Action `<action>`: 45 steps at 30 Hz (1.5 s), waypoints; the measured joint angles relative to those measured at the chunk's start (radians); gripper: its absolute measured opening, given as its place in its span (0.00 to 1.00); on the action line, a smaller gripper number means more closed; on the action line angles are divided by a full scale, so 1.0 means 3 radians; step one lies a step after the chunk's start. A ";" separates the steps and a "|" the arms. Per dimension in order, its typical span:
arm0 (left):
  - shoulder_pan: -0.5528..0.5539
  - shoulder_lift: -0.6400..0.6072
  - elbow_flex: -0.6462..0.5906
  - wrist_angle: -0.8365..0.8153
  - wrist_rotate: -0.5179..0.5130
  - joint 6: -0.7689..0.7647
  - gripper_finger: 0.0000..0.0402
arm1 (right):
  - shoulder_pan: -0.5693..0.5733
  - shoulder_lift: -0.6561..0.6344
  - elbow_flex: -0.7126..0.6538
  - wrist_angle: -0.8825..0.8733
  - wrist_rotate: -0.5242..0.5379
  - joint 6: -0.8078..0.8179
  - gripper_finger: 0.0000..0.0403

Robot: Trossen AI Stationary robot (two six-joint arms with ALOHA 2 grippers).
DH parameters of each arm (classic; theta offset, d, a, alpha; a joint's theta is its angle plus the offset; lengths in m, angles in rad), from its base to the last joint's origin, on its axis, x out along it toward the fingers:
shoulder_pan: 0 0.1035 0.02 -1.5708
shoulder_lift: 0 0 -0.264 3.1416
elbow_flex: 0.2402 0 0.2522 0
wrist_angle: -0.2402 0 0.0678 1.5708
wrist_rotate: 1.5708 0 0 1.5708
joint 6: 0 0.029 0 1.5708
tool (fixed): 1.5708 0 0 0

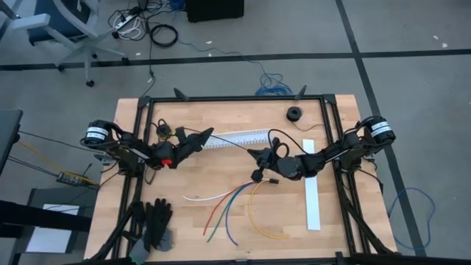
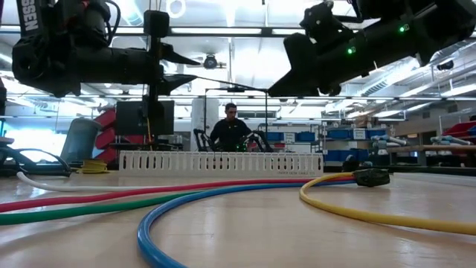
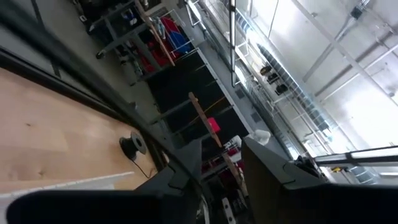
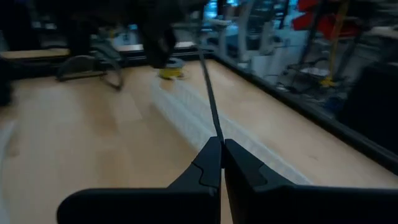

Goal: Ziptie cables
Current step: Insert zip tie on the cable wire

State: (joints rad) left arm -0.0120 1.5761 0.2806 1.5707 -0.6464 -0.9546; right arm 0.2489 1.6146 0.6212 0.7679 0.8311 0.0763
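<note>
While the cables (image 1: 232,206) lie loose at the surface's (image 1: 338,243) six o'clock, the right end effector (image 1: 254,154) pinches a thin black zip tie (image 1: 229,143) stretched toward the nine-o'clock left end effector (image 1: 208,134), whose slightly parted fingers seemingly take its other end, readying a loop.

Lying fanned on the table (image 1: 221,250) toward its front edge, about mid-width: cables (image 1: 232,202), ends converging toward the centre. Behind them, nearer the back edge: slotted channel (image 1: 234,139), running left-right. Near the back right corner: spool (image 1: 295,113). Along the right side, running front to back: flat strip (image 1: 312,193). At the front left corner: gloves (image 1: 153,224). Above the channel's left end: left gripper (image 1: 208,134). Above the centre, right of that: right gripper (image 1: 250,153). Stretched between the two grippers, over the channel: zip tie (image 1: 229,143).
</note>
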 joint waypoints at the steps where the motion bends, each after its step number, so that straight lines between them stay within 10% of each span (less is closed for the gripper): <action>1: 0.0000 0.0000 0.0000 0.0000 0.0000 0.0000 0.21 | 0.0004 0.0005 0.0000 0.0051 0.0079 -0.0043 0.00; 45: 0.0005 0.0000 0.0215 -0.0047 -0.0124 0.0399 0.19 | 0.0280 0.0008 0.0001 0.0296 0.0303 -0.0231 0.00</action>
State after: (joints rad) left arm -0.0105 1.5761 0.3450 1.5565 -0.6835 -0.8349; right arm 0.3328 1.6169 0.6216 0.8568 0.9220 0.0071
